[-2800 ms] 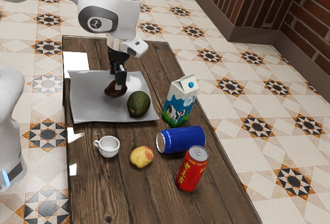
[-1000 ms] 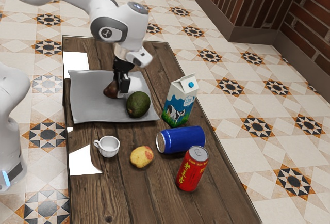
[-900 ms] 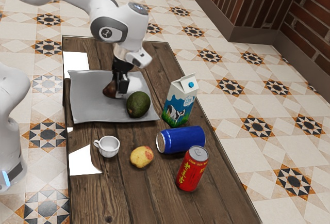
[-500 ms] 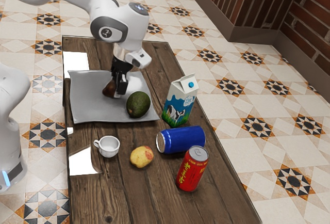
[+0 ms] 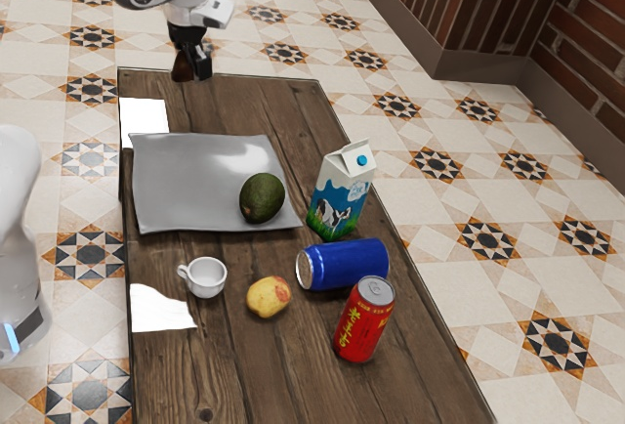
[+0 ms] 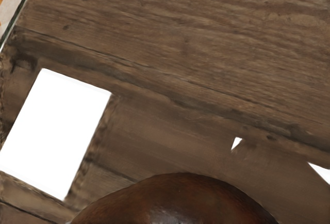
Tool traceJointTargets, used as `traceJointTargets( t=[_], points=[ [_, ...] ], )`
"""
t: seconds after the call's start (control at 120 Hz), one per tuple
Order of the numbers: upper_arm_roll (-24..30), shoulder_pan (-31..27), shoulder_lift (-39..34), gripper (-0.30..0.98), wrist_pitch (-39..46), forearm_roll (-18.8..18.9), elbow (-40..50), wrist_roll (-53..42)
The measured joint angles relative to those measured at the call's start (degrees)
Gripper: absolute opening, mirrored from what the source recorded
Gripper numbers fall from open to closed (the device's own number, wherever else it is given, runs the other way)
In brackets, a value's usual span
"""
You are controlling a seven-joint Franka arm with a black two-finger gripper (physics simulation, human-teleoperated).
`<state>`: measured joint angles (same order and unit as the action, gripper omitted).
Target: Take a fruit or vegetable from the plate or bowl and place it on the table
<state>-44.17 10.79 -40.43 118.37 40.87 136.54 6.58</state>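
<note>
Up at the far end of the table (image 5: pixel 234 102), my gripper (image 5: pixel 191 70) is shut on a dark brown fruit or vegetable (image 5: pixel 180 67), held in the air. In the wrist view the brown item (image 6: pixel 178 201) lies large at the lower edge, with wood planks beyond it. The grey square plate (image 5: pixel 181 190) holds a dark green avocado (image 5: pixel 262 197) near its corner by the milk carton.
A milk carton (image 5: pixel 340 194) stands beside the plate. Nearer the camera are a white cup (image 5: pixel 206 277), a yellow-red fruit (image 5: pixel 269 297), a blue can (image 5: pixel 344 264) on its side and an upright red can (image 5: pixel 364 321).
My gripper has lifted the brown item off the plate and carried it toward the table's far end. The avocado and the other objects have stayed where they were.
</note>
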Motion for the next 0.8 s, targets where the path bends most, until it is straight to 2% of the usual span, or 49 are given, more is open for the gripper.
traceJointTargets(
  t=[0.1,0.517,0.575,0.658,0.683,0.7,0.733,0.8],
  points=[
    [-4.1,2.5,0.1,0.36,4.3,4.4,0.4,0.1],
    [-23.0,14.3,0.4,0.37,18.5,15.1,2.2,0.8],
    [-23.9,15.0,0.4,0.47,19.6,15.4,2.2,0.6],
    [-24.3,15.4,0.3,0.56,20.7,15.6,2.2,0.4],
    [-23.3,15.3,0.3,0.58,20.7,15.6,2.1,0.3],
    [-20.6,15.0,0.4,0.59,20.0,15.6,1.8,0.3],
    [-13.4,12.9,0.6,0.60,18.2,15.6,0.7,0.2],
    [1.3,4.8,0.7,0.63,14.3,13.9,-0.6,0.1]
  ],
)
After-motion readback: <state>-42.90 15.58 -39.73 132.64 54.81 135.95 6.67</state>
